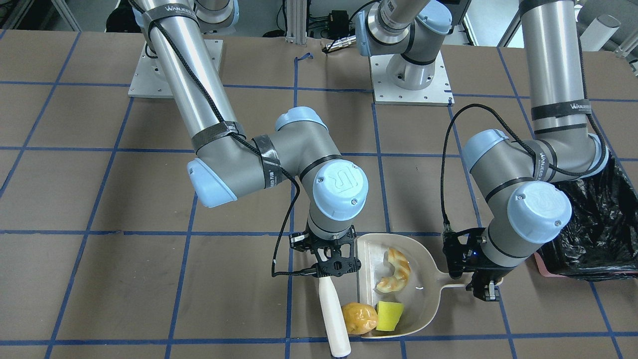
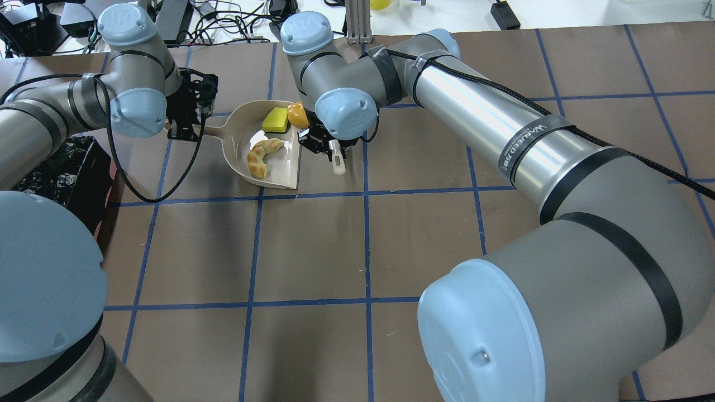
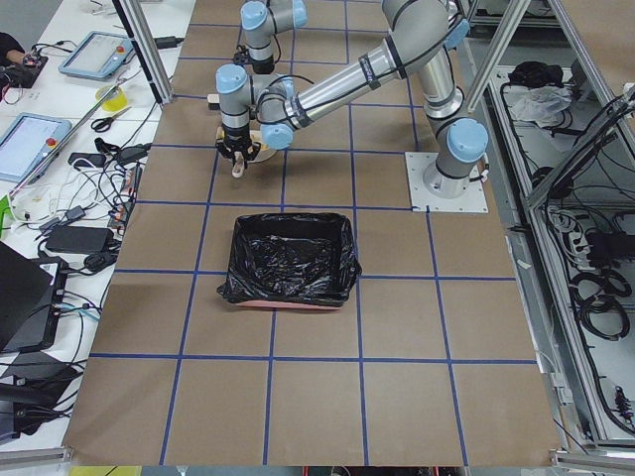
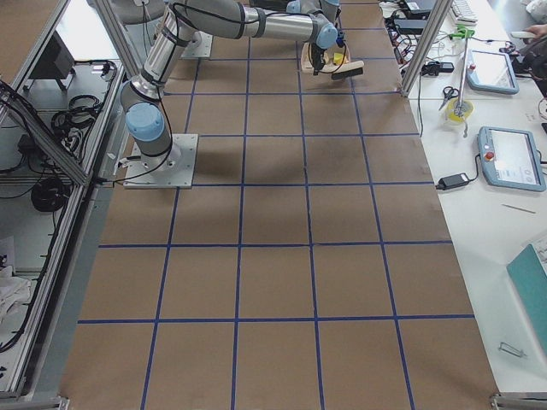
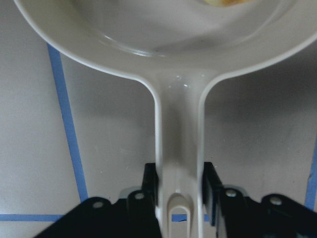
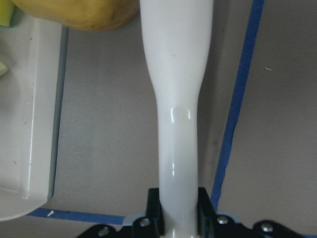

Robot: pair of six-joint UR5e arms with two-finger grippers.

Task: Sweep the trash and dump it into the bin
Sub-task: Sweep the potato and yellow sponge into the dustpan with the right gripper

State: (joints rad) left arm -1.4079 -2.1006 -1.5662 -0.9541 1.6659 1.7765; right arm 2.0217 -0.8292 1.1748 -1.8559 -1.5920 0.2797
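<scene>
The beige dustpan (image 1: pixel 431 299) lies on the table. The curved bread piece (image 1: pixel 394 271) and the yellow wedge (image 1: pixel 389 315) lie in it. The golden-brown potato (image 1: pixel 359 318) sits at the pan's open lip, against the white sweeping tool (image 1: pixel 333 314). My left gripper (image 1: pixel 482 289) is shut on the dustpan's handle (image 5: pixel 179 139). My right gripper (image 1: pixel 335 267) is shut on the white tool's handle (image 6: pixel 176 99). The black-lined bin (image 1: pixel 598 229) stands beside my left arm, partly hidden by it.
The brown table has blue tape grid lines (image 1: pixel 189 234). The arm bases (image 1: pixel 411 75) stand at the robot's side of the table. In the exterior left view the bin (image 3: pixel 290 260) stands open, apart from the pan. A desk with tablets and cables (image 3: pixel 60 149) runs along one side of the table.
</scene>
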